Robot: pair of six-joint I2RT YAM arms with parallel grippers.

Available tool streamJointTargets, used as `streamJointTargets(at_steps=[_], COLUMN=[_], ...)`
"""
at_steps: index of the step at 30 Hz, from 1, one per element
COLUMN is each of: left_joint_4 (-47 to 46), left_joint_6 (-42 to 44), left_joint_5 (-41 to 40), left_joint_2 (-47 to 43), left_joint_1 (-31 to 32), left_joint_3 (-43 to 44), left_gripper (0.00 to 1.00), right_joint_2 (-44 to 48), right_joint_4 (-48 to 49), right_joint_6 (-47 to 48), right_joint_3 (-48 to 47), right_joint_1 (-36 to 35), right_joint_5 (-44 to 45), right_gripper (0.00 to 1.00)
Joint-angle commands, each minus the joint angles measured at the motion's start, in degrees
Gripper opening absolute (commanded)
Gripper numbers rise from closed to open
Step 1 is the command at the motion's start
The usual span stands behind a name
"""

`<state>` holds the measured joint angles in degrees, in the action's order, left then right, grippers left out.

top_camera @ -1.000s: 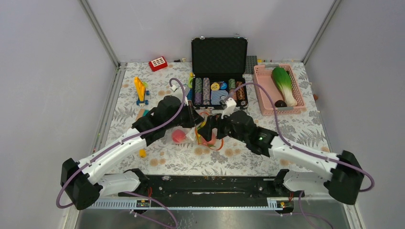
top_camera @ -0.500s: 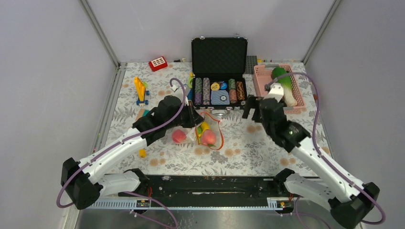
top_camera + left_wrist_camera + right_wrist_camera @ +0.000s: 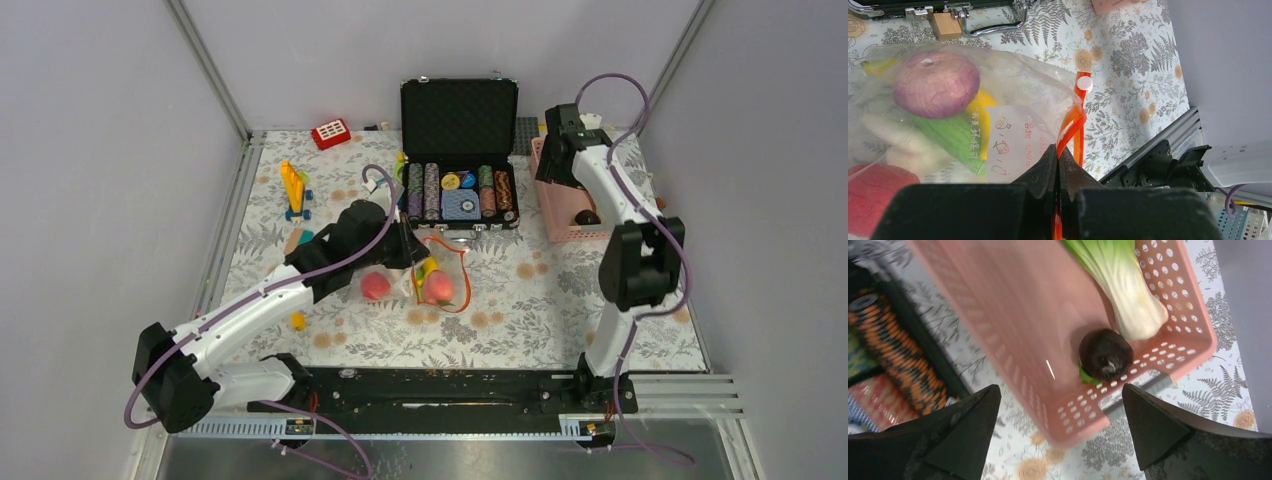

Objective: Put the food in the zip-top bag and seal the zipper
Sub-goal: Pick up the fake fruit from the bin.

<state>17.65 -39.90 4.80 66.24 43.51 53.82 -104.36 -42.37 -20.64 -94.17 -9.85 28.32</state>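
Left hand (image 3: 1058, 164): clamped on zipper (image 3: 1078, 119) at bag (image 3: 1018, 95) mouth. Right hand (image 3: 1059, 390): fingers spread wide, above basket (image 3: 1013, 315); cabbage (image 3: 1120, 285) inside, just beyond.

The right wrist view's top edge cuts off the cabbage (image 3: 1128, 295).

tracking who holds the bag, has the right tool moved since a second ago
Yes. The right tool left the bag, swinging far and right past the case, to over the basket.
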Motion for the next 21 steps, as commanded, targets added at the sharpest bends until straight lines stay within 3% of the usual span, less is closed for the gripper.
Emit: streamJointTargets(at_steps=[1,21], left_joint_4=[-3.19,-3.42], left_joint_6=[0.86,0.91], left_joint_5=[0.79,1.57], left_joint_2=[0.2,1.41], left_joint_1=[0.07,0.06], left_joint_3=[0.26,0.76], left_gripper=[0.0,0.0], right_joint_2=[-7.47,-19.54], right_joint_4=[-8.65,-5.17], right_joint_6=[-2.87,-10.1], right_joint_3=[-9.54,-9.57], right_joint_1=[3.51,9.48], right_joint_5=[-0.07,-5.75], right_gripper=[1.0,1.0])
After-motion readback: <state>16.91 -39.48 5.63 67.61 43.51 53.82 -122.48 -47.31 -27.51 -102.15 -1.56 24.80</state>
